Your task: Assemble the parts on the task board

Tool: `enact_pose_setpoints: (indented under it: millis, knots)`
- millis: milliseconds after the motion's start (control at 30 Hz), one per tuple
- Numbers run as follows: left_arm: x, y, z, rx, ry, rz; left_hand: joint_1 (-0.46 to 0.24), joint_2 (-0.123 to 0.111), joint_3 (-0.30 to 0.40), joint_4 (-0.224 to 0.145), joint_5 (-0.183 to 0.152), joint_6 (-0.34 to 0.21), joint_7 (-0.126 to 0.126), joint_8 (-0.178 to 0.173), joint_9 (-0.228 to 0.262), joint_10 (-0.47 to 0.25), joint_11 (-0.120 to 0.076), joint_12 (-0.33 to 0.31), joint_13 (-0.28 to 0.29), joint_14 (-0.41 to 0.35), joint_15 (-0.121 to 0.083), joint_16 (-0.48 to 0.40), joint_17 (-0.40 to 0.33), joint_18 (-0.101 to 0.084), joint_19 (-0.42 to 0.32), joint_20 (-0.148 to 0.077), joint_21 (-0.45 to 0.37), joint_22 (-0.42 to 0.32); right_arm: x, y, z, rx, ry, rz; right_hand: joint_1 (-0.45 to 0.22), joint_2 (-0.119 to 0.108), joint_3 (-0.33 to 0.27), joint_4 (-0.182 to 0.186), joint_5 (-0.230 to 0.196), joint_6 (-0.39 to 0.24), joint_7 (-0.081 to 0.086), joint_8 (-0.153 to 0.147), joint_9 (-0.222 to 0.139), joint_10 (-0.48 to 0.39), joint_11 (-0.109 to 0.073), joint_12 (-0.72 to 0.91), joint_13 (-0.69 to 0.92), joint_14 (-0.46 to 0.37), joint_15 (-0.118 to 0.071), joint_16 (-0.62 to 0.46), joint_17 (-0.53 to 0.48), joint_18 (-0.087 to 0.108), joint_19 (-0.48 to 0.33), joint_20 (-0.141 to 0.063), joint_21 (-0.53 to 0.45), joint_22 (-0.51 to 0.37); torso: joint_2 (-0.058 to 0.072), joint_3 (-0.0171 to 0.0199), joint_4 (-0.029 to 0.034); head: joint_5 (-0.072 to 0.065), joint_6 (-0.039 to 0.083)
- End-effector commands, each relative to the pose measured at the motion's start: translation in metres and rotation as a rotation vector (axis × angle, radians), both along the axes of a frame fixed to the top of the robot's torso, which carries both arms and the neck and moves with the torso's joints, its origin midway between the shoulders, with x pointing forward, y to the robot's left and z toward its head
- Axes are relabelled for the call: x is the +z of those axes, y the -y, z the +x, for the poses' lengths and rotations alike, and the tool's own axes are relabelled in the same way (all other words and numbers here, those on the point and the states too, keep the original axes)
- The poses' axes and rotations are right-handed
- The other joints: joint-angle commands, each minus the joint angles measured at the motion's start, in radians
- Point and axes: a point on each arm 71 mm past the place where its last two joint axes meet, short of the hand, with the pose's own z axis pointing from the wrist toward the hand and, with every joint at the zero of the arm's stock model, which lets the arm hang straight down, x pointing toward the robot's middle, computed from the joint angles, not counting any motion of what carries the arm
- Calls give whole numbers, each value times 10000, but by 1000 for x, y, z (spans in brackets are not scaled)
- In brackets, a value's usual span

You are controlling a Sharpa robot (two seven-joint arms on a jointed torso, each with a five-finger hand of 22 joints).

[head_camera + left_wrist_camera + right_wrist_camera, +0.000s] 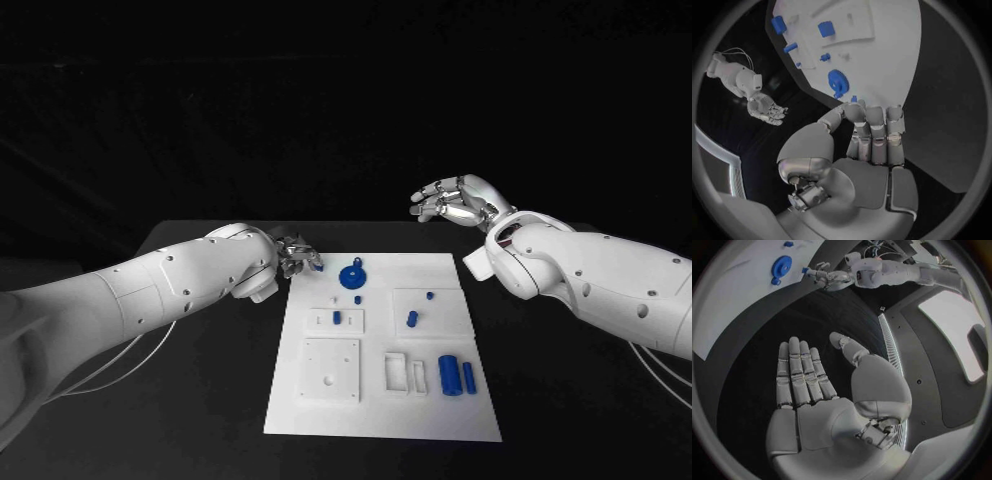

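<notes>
Black table (173, 400) | left hand (870, 132) pinches small blue part (854, 99), seen at wrist | right hand (817, 390) spread, holding nothing

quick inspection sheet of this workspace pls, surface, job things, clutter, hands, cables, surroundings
surface: black table, white task board lying in its middle.
job's things: round blue part near the board's far edge; two blue cylinders lying near its right edge; smaller blue parts stand in white blocks mid-board.
clutter: nothing seen.
hands: left hand at the board's far left corner, pinching a small blue part at its fingertips; right hand raised beyond the board's far right corner, palm open, holding nothing.
cables: thin pale cables hang under the left arm, others under the right arm.
surroundings: dark backdrop behind the table.
</notes>
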Motion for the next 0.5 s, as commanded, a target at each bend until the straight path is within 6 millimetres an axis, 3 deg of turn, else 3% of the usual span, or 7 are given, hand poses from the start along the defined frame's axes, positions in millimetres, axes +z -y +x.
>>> enact_pose_setpoints:
  millis: [33,167,267,500]
  knots:
    - [9,-4,-6,373,741,-461,67,-50,9,-26,26,523,-449,-34,80,79,-18,-61,-17,198,-144,-42,-13,10,91,-1151,13,-5,0,-1,0,80,-15,39,-28,10,-45,-14,44,-67,44,48,-15,60,13,-46,-6,-45,37,-41,-10,131,-69,-7,-59,11,-27,2,49,-26,-7]
    - [18,-10,-17,314,776,-666,79,-78,10,-28,34,563,-460,-46,89,101,-29,-74,-16,230,-152,-53,-21,13,116,-1159,12,-6,0,2,0,15,-22,26,-27,7,-47,-16,44,-67,43,49,-16,63,12,-48,-6,-45,38,-42,-10,132,-69,-7,-59,12,-31,-2,48,-39,-1]
    - [24,-15,-27,278,899,-744,84,-98,10,-24,38,585,-465,-53,95,112,-34,-79,-14,247,-156,-57,-24,14,130,-1163,12,-6,0,5,1,-69,-24,14,-27,0,-50,-17,43,-68,44,48,-17,63,13,-52,-6,-46,38,-43,-11,132,-71,-6,-61,14,-43,-3,99,-37,-3]
    - [31,-17,-45,-80,783,-688,94,-161,15,-2,83,648,-479,-72,111,138,-47,-97,-8,284,-166,-75,-34,14,163,-1171,7,-8,0,4,2,-70,-41,20,-26,-5,-54,-17,42,-72,45,47,-20,63,15,-62,-7,-49,40,-46,-13,132,-75,-5,-64,16,-83,-23,147,-41,-16]
